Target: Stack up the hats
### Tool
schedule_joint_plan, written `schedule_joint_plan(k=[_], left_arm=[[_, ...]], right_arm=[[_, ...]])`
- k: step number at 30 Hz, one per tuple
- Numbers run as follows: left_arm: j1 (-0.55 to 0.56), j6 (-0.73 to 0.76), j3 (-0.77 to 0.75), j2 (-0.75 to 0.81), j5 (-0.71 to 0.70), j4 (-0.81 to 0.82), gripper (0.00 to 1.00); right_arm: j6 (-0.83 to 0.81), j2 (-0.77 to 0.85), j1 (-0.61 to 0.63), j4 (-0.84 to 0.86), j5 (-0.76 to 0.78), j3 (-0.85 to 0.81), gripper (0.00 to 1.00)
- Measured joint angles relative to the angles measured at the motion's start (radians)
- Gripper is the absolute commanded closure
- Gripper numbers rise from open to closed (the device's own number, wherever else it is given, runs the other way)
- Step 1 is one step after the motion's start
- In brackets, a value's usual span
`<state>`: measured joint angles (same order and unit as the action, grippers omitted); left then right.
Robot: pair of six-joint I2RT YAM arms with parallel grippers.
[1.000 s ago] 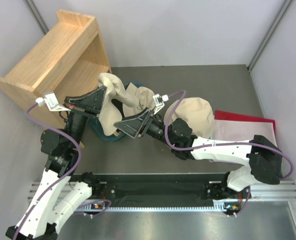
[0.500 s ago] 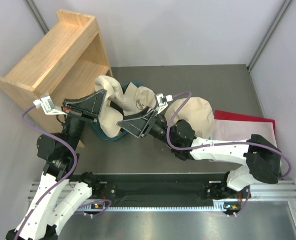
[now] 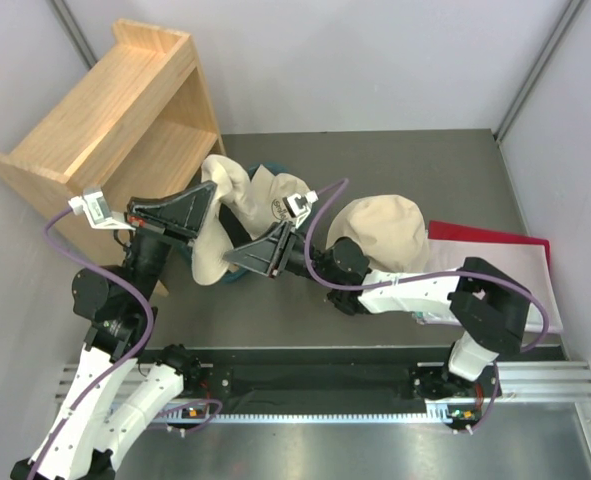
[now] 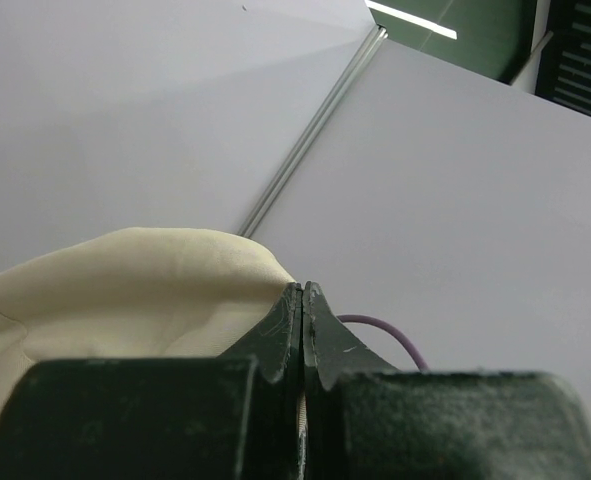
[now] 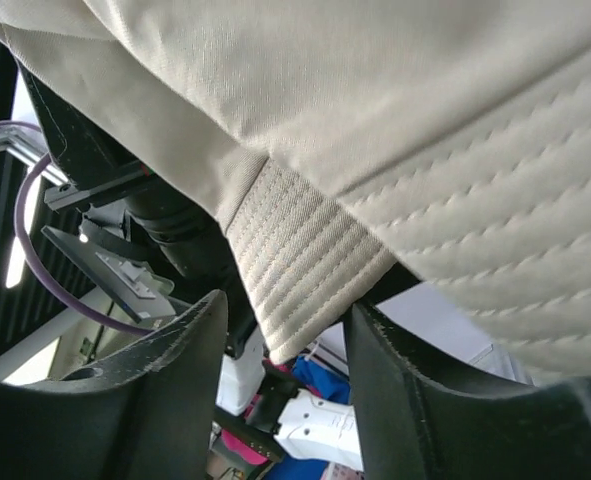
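The left gripper (image 3: pixel 213 188) was closed on the top edge of a cream hat (image 3: pixel 215 235). In the left wrist view its fingers (image 4: pixel 320 335) met tip to tip, with a thin line of fabric pinched between them lower down. The hat hung from this grip as a loose fold, raised off the table (image 3: pixel 395 160), in front of the tub (image 3: pixel 239 278) and partly covering it.

The right gripper (image 3: pixel 230 262) was positioned at the lower brim of the same hat, pointing left. In the right wrist view its two fingers (image 5: pixel 145 400) stood apart. The stitched brim edge hung down into the gap between them. Daylight showed between the brim and the left-hand finger, so the jaws were not clamped on the fabric.

A second hat (image 3: pixel 280 195), cream with a small printed mark, lay in the tub just behind the raised hat. A third hat (image 3: pixel 380 228), also cream, lay crown up on the table to the right, beside the right forearm. Its right edge touched a red cloth (image 3: pixel 490 243).

A wooden shelf (image 3: pixel 105 110) stood at the far left corner, behind the left arm.
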<state>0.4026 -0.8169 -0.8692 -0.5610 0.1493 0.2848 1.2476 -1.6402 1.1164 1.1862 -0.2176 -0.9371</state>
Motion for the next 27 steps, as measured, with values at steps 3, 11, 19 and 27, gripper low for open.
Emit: schedule_joint_plan(k=[3,11,19,27], left_arm=[[0.000,-0.007,0.000,0.000,0.010,0.000,1.00],[0.000,-0.010,0.027,0.037,0.014,-0.002,1.00],[0.000,0.101,0.075,0.105,-0.116,-0.063,1.00],[0.000,0.223,0.116,0.040,-0.233,-0.149,1.00]], right_arm=[[-0.023,0.003,-0.002,0.005,0.003,0.000,0.76],[-0.088,0.046,-0.043,0.014,0.023,0.014,1.00],[-0.209,0.214,-0.064,-0.173,0.061,0.048,1.00],[-0.341,0.415,-0.065,-0.417,0.108,0.040,1.00]])
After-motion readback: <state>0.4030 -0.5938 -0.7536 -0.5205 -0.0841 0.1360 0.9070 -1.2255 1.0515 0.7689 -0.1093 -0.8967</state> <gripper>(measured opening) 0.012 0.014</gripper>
